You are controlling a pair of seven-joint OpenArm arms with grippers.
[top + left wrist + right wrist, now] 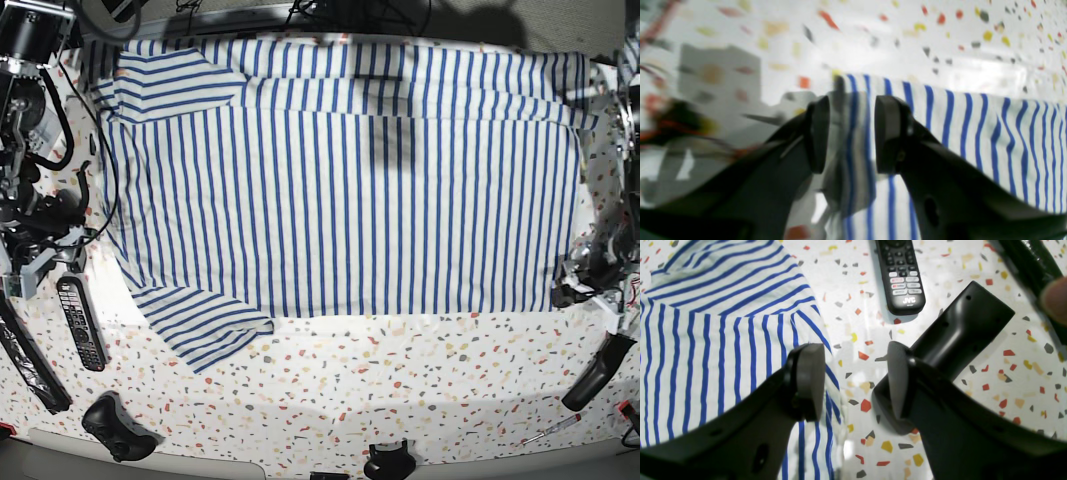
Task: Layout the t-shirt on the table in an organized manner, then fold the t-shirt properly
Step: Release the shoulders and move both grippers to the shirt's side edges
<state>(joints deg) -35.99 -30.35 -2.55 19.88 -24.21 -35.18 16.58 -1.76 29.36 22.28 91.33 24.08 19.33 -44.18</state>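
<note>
The t-shirt [340,170], white with blue stripes, lies spread flat across the far half of the table [400,380]. One sleeve [205,325] points toward the front left. My left gripper [851,133] is at the shirt's front right corner [560,290]. Its jaws stand apart on either side of a raised bit of the striped edge [857,156]. In the base view it shows low over the table [578,283]. My right gripper [855,380] is open over the shirt's left edge [723,340]. One finger is above the fabric, the other above bare table. It also shows in the base view [55,255].
A black JVC remote [903,276] lies just beyond the right gripper and also shows in the base view [80,325]. A black moulded part [960,330] lies under its right finger. A black strip [30,365], a game controller [115,425] and a black handle [590,380] lie along the front.
</note>
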